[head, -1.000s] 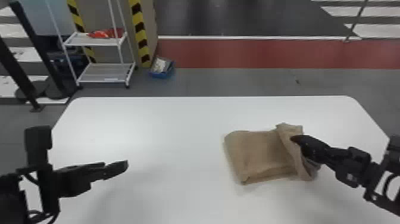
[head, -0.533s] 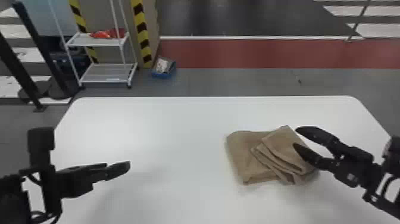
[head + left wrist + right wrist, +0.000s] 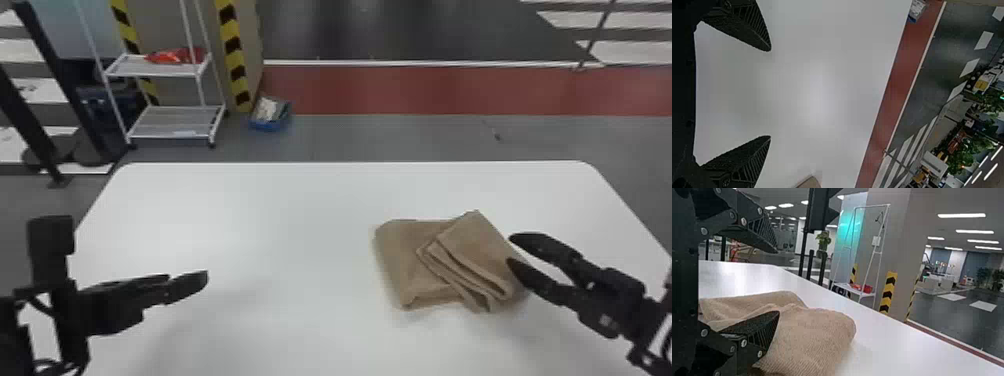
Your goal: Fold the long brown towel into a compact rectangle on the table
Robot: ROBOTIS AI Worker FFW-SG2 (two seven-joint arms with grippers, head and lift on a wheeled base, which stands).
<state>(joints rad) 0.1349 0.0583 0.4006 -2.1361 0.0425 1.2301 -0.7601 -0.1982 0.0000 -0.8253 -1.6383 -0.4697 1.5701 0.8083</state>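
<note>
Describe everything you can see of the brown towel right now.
The towel is plain brown, with a fine ribbed, soft-looking weave. It lies folded on the white table, right of centre. The base is roughly four-sided; over its right part a folded flap sits askew, one corner poking past the base's far edge and several layered edges showing along its left side. It isn't a neat rectangle. The open right claw is at its right edge, one finger overlapping it in view; contact is unclear.
</note>
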